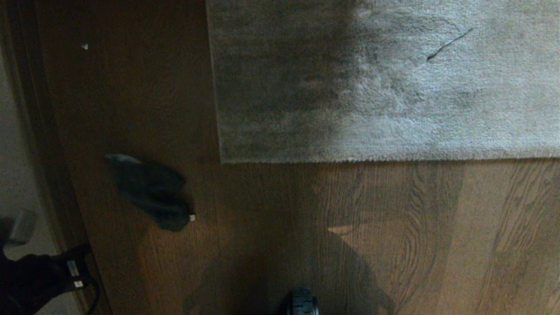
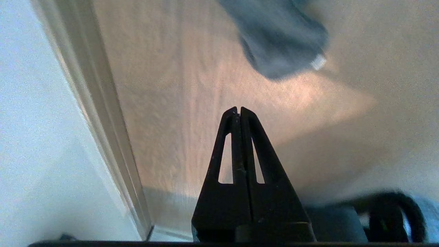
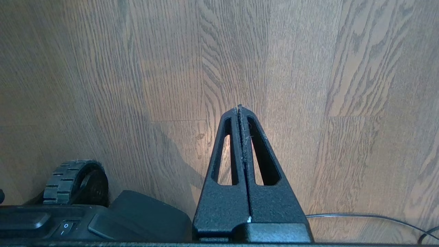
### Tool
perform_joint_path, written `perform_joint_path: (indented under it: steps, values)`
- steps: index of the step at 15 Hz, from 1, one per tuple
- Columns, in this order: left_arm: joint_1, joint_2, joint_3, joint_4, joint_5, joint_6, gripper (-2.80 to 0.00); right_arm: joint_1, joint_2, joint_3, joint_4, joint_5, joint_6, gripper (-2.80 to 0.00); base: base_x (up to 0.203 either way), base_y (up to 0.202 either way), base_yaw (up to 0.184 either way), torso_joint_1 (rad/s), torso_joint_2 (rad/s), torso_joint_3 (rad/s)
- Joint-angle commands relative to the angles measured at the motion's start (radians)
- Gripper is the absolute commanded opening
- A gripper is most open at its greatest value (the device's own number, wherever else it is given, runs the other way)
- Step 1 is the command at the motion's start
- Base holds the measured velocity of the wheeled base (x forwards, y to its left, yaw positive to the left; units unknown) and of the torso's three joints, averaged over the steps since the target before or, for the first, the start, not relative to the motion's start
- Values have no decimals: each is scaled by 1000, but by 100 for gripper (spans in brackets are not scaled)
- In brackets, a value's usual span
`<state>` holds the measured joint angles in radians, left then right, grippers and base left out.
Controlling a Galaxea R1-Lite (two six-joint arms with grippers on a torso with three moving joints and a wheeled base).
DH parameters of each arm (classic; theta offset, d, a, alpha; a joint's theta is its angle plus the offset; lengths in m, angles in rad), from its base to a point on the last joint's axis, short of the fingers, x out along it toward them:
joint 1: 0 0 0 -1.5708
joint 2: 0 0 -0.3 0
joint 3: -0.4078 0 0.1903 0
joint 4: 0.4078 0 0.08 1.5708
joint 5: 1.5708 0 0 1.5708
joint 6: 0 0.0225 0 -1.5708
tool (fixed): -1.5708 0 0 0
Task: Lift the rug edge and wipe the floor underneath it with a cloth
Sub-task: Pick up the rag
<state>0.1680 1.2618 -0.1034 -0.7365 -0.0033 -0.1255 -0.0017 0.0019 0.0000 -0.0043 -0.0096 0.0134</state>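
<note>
Head view, left to right: pale wall [image 1: 13, 144] and baseboard strip [image 1: 39, 144], then brown wood-grain floor [image 1: 393, 227]. Grey cloth [image 1: 151, 190] lies crumpled on bare boards, near the rug edge [image 1: 350, 158] but apart from it; rug flat, corner square. Left gripper [image 2: 239, 109] pressed together, empty, short of the cloth. Right gripper [image 3: 239, 108] pressed together, empty, over bare floor beside the base wheel [image 3: 73, 181].
</note>
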Motion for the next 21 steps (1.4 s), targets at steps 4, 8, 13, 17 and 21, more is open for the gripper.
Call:
perform_joint_path:
  steps: [4, 8, 13, 17, 21]
  values:
    - [107, 94, 10, -24, -75, 26, 0, 0, 0, 0, 0, 0, 0, -280, 0, 0, 0, 0, 0, 0]
    - [107, 98, 23, -26, -88, 23, 0, 0, 0, 0, 0, 0, 0, -280, 0, 0, 0, 0, 0, 0]
    - [107, 74, 49, -26, -122, 3, 0, 0, 0, 0, 0, 0, 0, -280, 0, 0, 0, 0, 0, 0]
    - [105, 76, 65, -24, -158, 3, 0, 0, 0, 0, 0, 0, 0, -280, 0, 0, 0, 0, 0, 0]
    - [105, 82, 76, -20, -189, 1, 0, 0, 0, 0, 0, 0, 0, -280, 0, 0, 0, 0, 0, 0]
